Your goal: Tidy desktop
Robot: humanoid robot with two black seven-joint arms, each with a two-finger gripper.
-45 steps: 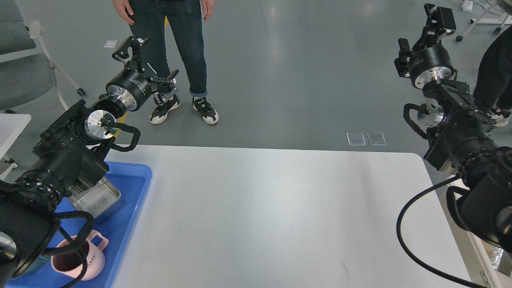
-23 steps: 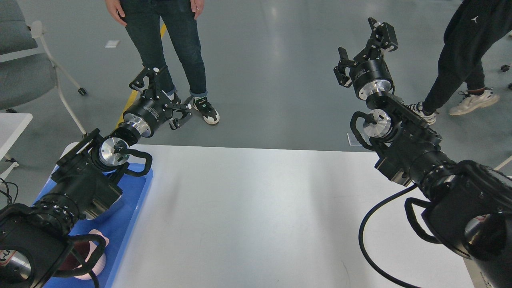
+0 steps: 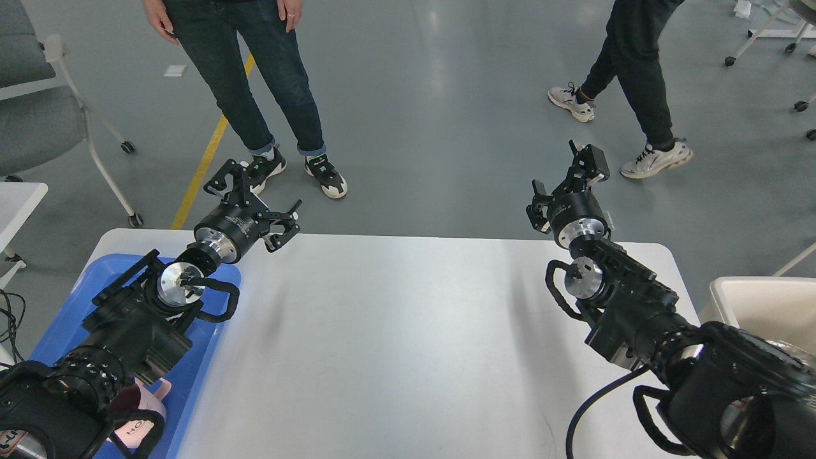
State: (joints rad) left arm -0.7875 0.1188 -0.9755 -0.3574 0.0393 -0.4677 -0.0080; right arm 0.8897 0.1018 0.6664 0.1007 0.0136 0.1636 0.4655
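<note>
The white bench [image 3: 395,344] fills the middle of the head view with its surface bare, and both arms are raised above its far corners, which suggests the tidying is largely finished. The left pincer [image 3: 255,201] has its fingers spread apart and grips nothing; the right pincer [image 3: 567,185] looks apart and empty too, though it is seen partly end-on. A pink mug [image 3: 137,417] sits in the blue tray [image 3: 64,319] at the bench's left edge, gathered there out of the way, mostly hidden by the left arm, its dark lettering too cut off to read.

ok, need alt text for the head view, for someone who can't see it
Two black robot arms reach over a large white desktop, the left tool and right tool both open and holding nothing near its far edge. A blue tray sits at the left under the left arm; two people stand on the grey floor beyond.
</note>
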